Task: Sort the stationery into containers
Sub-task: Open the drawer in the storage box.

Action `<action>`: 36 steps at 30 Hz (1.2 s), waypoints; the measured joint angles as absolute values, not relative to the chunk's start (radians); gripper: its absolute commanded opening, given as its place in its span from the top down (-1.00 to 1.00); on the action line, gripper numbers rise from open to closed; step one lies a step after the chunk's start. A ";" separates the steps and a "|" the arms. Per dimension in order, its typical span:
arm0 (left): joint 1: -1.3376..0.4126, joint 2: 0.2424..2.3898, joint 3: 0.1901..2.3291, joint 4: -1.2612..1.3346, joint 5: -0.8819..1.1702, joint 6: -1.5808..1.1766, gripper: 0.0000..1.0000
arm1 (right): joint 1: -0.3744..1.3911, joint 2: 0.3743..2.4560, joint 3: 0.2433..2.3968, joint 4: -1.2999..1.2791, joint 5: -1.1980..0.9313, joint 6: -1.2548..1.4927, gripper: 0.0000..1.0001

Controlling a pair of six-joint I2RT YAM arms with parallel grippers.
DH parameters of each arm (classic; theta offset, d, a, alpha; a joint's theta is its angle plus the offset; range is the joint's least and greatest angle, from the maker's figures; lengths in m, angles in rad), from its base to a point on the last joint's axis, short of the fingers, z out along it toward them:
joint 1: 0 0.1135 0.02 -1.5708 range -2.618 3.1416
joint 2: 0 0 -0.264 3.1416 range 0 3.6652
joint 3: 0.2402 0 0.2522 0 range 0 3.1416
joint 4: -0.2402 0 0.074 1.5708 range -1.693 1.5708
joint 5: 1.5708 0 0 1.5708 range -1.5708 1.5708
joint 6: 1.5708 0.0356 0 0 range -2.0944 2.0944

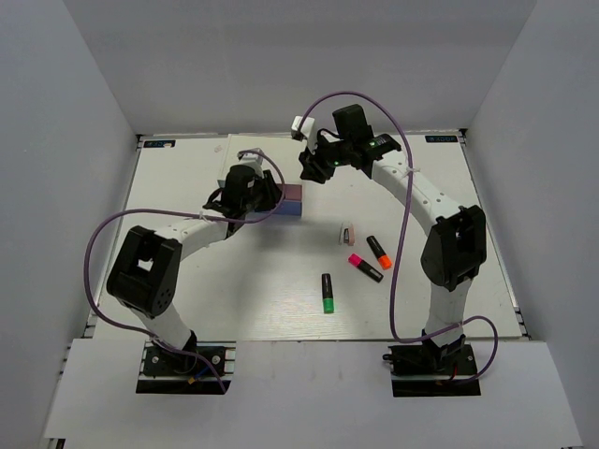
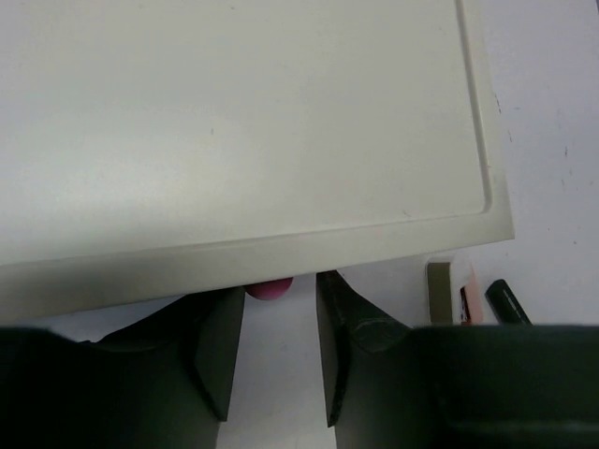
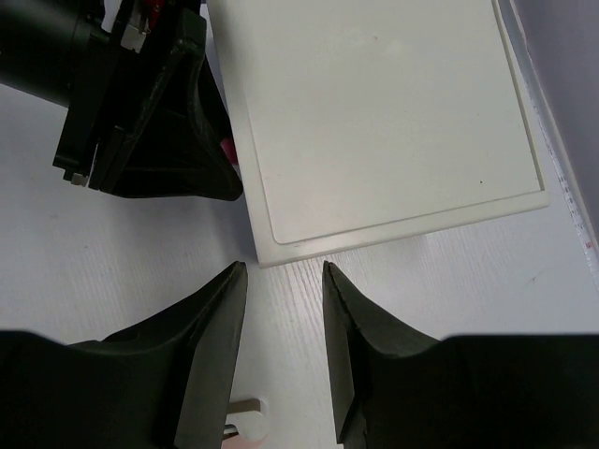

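White table (image 1: 281,299); left arm (image 1: 187,229) bent, reaching box (image 1: 293,199), left gripper (image 2: 281,304) slightly spread at pink knob (image 2: 270,290); right gripper (image 3: 283,269) spread, hovering beside box

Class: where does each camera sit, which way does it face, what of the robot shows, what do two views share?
Top external: overhead behind the bases, looking down on the table; both arms show.
Left wrist: on the left arm, looking down at the white box top; its fingers show.
Right wrist: on the right arm, looking down; its fingers show.
Shared: both wrist views see the white box top.
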State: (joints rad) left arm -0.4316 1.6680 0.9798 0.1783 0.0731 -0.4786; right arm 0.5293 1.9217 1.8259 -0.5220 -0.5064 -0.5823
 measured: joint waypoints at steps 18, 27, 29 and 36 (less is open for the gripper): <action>-0.463 1.663 0.978 0.161 -0.012 -0.467 0.59 | 0.529 2.009 1.862 -0.529 -0.504 -0.587 -0.24; -0.472 1.604 0.906 0.193 -0.035 -0.470 0.62 | 0.539 2.052 1.911 -0.553 -0.512 -0.535 -0.15; -0.473 1.595 0.896 0.197 -0.044 -0.471 0.62 | 0.540 2.060 1.922 -0.556 -0.519 -0.525 -0.15; -0.481 1.561 0.861 0.181 -0.047 -0.471 0.64 | 0.530 2.065 1.932 -0.542 -0.622 -0.528 -0.24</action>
